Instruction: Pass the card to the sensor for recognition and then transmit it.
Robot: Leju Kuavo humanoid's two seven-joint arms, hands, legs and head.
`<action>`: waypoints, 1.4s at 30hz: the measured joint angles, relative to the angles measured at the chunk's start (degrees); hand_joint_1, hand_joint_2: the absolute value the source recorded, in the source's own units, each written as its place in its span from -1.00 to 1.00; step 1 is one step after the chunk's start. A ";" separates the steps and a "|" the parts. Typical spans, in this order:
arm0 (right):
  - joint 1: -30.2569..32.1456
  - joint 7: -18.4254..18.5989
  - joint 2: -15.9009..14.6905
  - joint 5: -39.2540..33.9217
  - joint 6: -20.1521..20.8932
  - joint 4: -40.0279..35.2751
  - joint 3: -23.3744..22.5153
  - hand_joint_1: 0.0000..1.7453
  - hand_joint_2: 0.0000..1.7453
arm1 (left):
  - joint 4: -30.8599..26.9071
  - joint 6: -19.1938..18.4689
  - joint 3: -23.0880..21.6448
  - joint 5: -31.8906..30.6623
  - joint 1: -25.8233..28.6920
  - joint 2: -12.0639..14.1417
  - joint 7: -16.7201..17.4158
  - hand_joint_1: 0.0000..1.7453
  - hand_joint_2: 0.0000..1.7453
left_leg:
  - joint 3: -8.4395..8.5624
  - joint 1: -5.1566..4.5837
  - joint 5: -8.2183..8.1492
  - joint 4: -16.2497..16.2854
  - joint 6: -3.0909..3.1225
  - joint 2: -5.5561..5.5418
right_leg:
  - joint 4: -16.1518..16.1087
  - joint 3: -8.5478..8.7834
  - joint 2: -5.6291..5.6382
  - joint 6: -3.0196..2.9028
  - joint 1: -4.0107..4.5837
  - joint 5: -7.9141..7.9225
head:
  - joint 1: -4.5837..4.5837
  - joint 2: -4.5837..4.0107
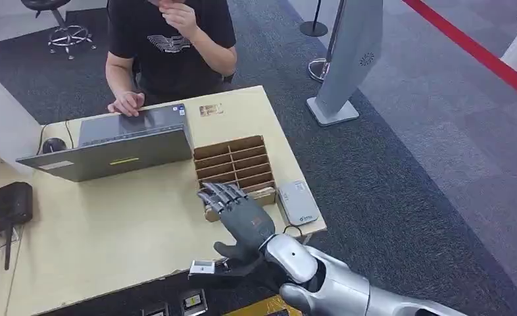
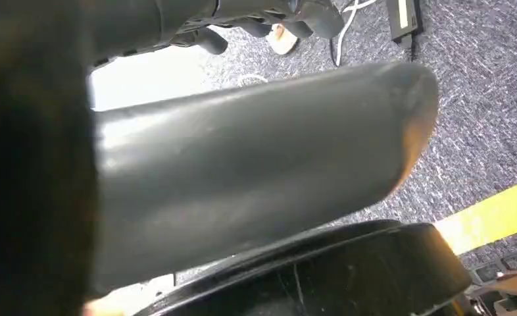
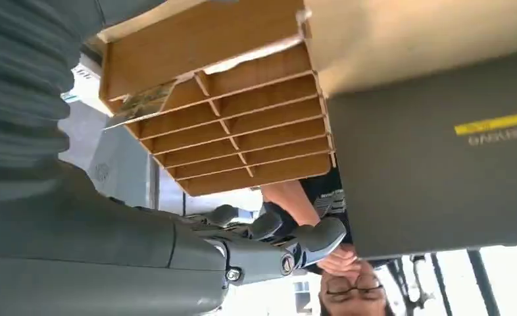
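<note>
Open right hand over card box

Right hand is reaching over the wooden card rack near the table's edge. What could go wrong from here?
1. The right hand hovers with fingers spread over the near end of the card rack; a card sits tilted in an end slot, so a grasp may miss or bend it.
2. The rack looks light; a push could slide it into the laptop.
3. The card reader lies at the table corner and could be knocked off.
</note>
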 joint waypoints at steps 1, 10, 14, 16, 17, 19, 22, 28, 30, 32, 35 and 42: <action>-0.17 0.19 0.24 -0.35 -1.17 0.95 -0.02 -1.00 1.00 | 0.00 0.00 0.00 -0.11 0.00 0.00 0.00 -1.00 -1.00 | 0.00 0.00 0.00 0.00 0.00 0.00 | 0.00 0.00 0.00 0.00 0.00 0.00 | 0.00 0.00; -0.79 3.19 1.73 0.55 -7.03 8.72 -1.12 -1.00 1.00 | 0.00 -0.20 -0.02 -1.03 -0.25 -0.11 0.00 -1.00 -1.00 | 0.00 0.00 0.00 0.00 0.00 0.01 | 0.00 -0.01 0.01 0.00 -0.01 0.00 | 0.00 0.00; -0.79 4.50 1.88 1.12 -8.08 11.10 -2.38 -1.00 1.00 | 0.00 -0.37 -0.04 -1.44 -0.48 -0.11 0.24 -1.00 -1.00 | 0.01 0.00 0.00 0.00 0.00 0.01 | 0.00 -0.01 0.01 0.00 -0.01 0.00 | 0.00 0.00; -0.77 4.79 1.86 1.16 -8.08 12.04 -2.73 -1.00 1.00 | 0.00 -0.39 -0.04 -1.49 -0.55 -0.11 0.42 -1.00 -1.00 | 0.02 0.00 0.00 0.00 0.00 0.01 | 0.00 -0.01 0.02 0.00 -0.01 0.00 | 0.00 0.00; -0.75 4.81 1.86 1.16 -8.04 12.45 -2.86 -1.00 1.00 | 0.00 -0.42 -0.04 -1.53 -0.57 -0.11 0.52 -1.00 -1.00 | 0.02 0.00 0.00 0.00 0.00 0.02 | 0.00 -0.01 0.03 0.00 -0.01 0.00 | 0.00 0.00; -0.69 5.18 1.86 1.14 -7.97 13.16 -3.28 -1.00 1.00 | 0.00 -0.50 -0.07 -1.60 -0.61 -0.11 0.66 -1.00 -1.00 | 0.02 0.00 0.00 0.00 0.00 0.02 | 0.00 -0.01 0.02 0.00 -0.01 0.00 | 0.00 0.00; -0.63 5.33 1.86 0.85 -7.91 14.03 -3.56 -1.00 1.00 | 0.00 -0.50 -0.07 -1.60 -0.61 -0.11 0.70 -1.00 -1.00 | 0.02 0.00 0.00 0.00 0.00 0.02 | 0.00 -0.02 0.03 0.00 0.00 0.00 | 0.00 0.00; -0.34 5.40 1.86 0.15 -6.97 15.32 -3.91 -1.00 1.00 | 0.00 -0.52 -0.04 -1.42 -0.60 -0.11 0.70 -1.00 -1.00 | 0.02 0.00 0.00 0.00 0.00 0.02 | 0.00 -0.02 0.03 0.00 -0.01 0.00 | 0.02 0.00; -0.32 5.40 1.86 0.13 -6.73 15.60 -4.02 -1.00 1.00 | 0.00 -0.55 -0.04 -1.44 -0.60 -0.11 0.70 -1.00 -1.00 | 0.02 0.00 0.00 0.00 0.00 0.02 | 0.00 -0.02 0.04 0.00 -0.01 0.00 | 0.02 0.00; -0.26 5.42 1.86 0.13 -6.44 15.87 -4.11 -1.00 1.00 | 0.00 -0.57 -0.04 -1.44 -0.61 -0.11 0.70 -1.00 -1.00 | 0.02 0.00 0.00 0.00 0.00 0.03 | 0.00 -0.02 0.04 0.00 -0.01 0.00 | 0.00 0.00; -0.15 5.49 1.86 -0.04 -6.25 16.13 -4.37 -1.00 1.00 | 0.00 -0.72 -0.04 -1.46 -0.62 -0.11 0.70 -1.00 -1.00 | 0.02 0.00 0.00 0.00 0.00 0.03 | 0.00 -0.02 0.03 0.00 -0.01 0.00 | 0.00 0.00; 0.16 6.01 1.86 -0.11 -5.96 16.30 -5.01 -1.00 1.00 | 0.00 -0.68 -0.04 -1.46 -0.64 -0.11 0.70 -1.00 -1.00 | 0.03 0.00 0.00 0.00 0.00 0.03 | 0.00 -0.02 0.04 0.00 -0.01 0.00 | 0.00 0.00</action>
